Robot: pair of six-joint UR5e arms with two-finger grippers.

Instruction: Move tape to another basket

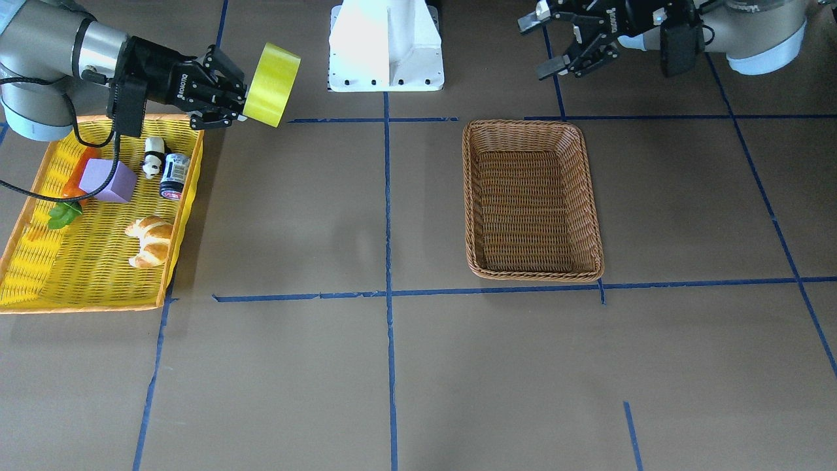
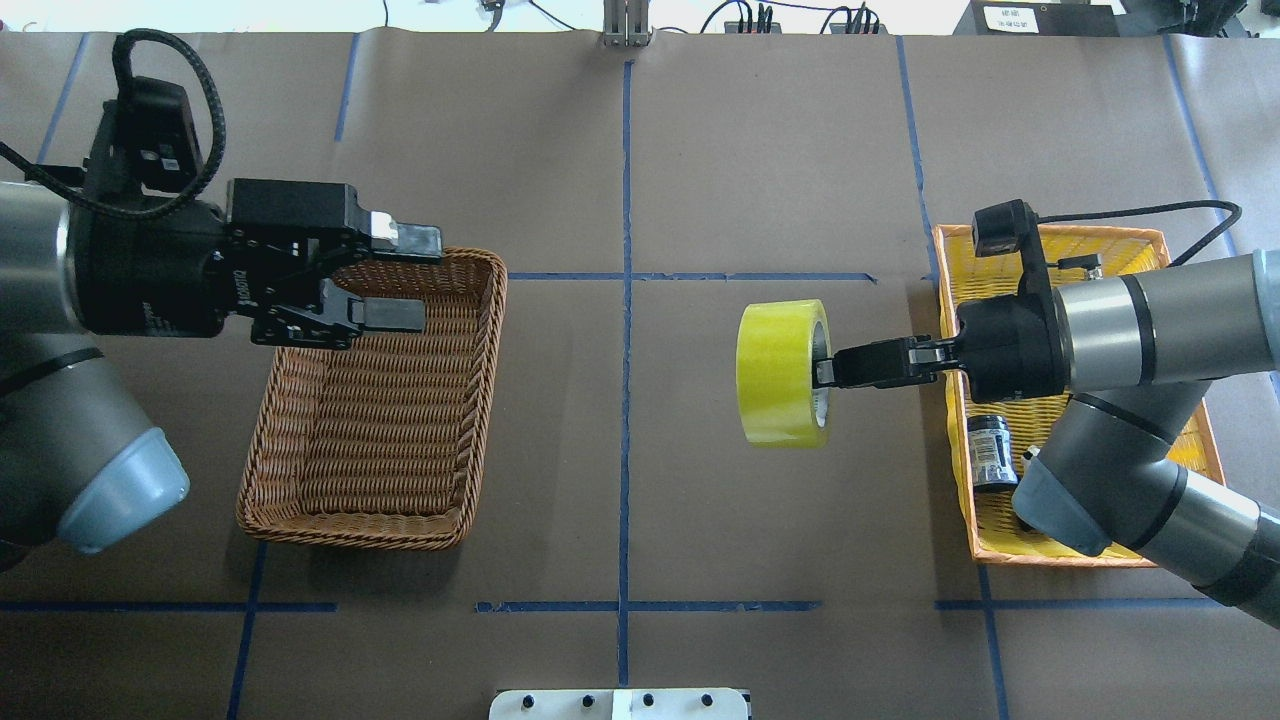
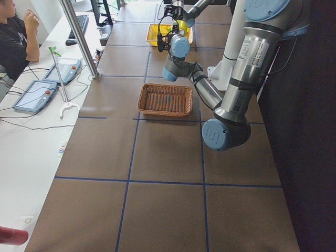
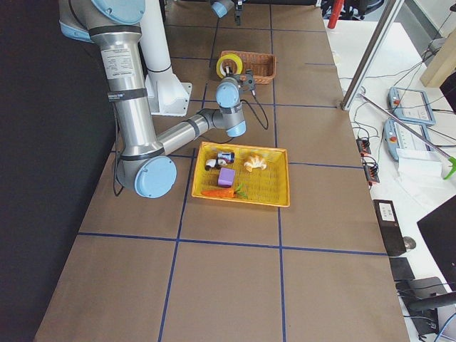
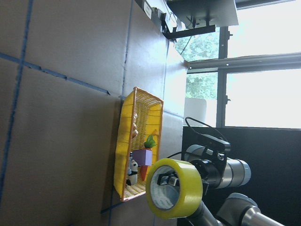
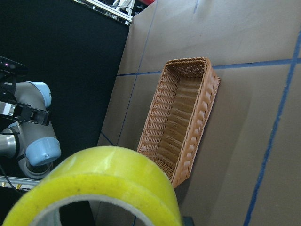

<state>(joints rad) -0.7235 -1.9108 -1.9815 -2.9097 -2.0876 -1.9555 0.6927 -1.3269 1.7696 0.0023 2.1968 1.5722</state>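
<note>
Tape (image 2: 785, 372): on edge in air over tabletop (image 2: 700, 500), between two baskets, clamped at rim in right claw (image 2: 822, 372). Left claw (image 2: 408, 277): fingers spread, grasping nothing, above corner of wicker basket (image 2: 350, 535). Yellow basket (image 1: 85, 307): one croissant (image 1: 150, 241), one panda figure (image 1: 153, 157), one purple block (image 1: 108, 180), one carrot (image 1: 69, 188), one dark can (image 1: 174, 175).

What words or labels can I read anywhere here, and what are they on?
"ROBOTIQ": on the black body of the right claw holding the tape, sideways in the front view.
"ROBOTIQ": also on the left claw, on its body.
Label on the small can: too small to read.
Sticker on the left arm: too blurred to read.
</note>
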